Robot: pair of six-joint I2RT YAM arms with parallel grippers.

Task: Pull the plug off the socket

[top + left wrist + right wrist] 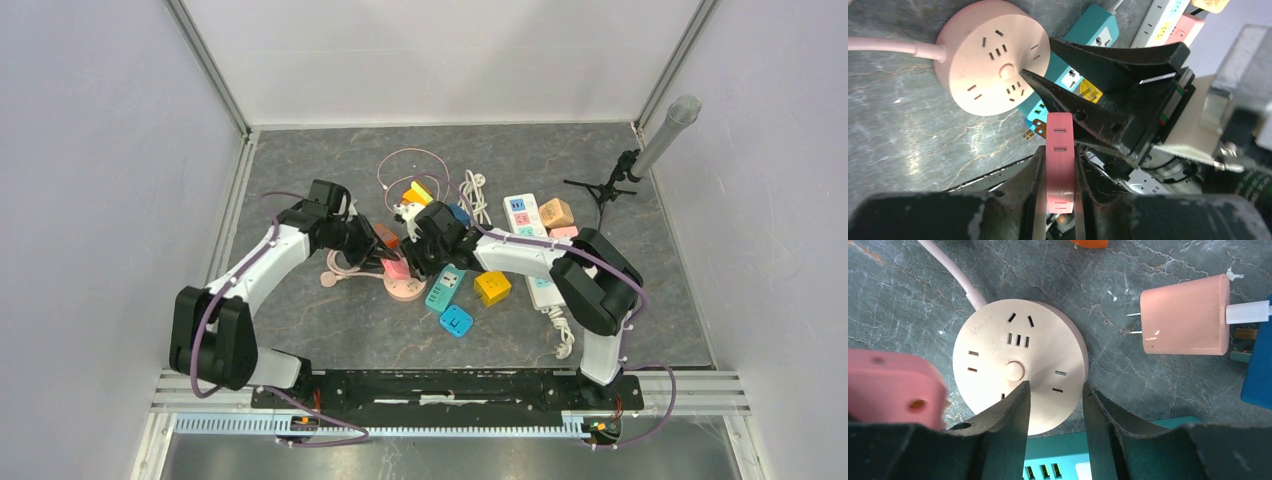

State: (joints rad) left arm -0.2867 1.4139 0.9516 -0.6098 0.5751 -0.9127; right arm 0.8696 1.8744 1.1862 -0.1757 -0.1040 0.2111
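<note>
Where the left gripper point(1060, 150) has closed its two fingers, the pink plug point(1060, 160) is pinched flat between them, held clear of the round pink socket point(1018, 360), whose slotted face has nothing plugged in. Seen from above, the plug hangs just at 12 o'clock of the socket, near the middle of the table. The right gripper point(1055, 387) stands partly open and holds nothing, its dark tips over the socket's 1 o'clock edge; whether they touch it I cannot tell. The socket's pink cord point(955, 277) runs off toward 10 o'clock. A teal power strip point(445, 288) lies just beside the socket at 3 o'clock, a yellow cube point(492, 288) beyond it, and a blue cube point(456, 321) at 4 o'clock. The tabletop point(330, 320) is grey, veined like marble. Plain white walls point(440, 60) close it in, and a microphone point(668, 135) on a stand rises at the 2 o'clock corner.
</note>
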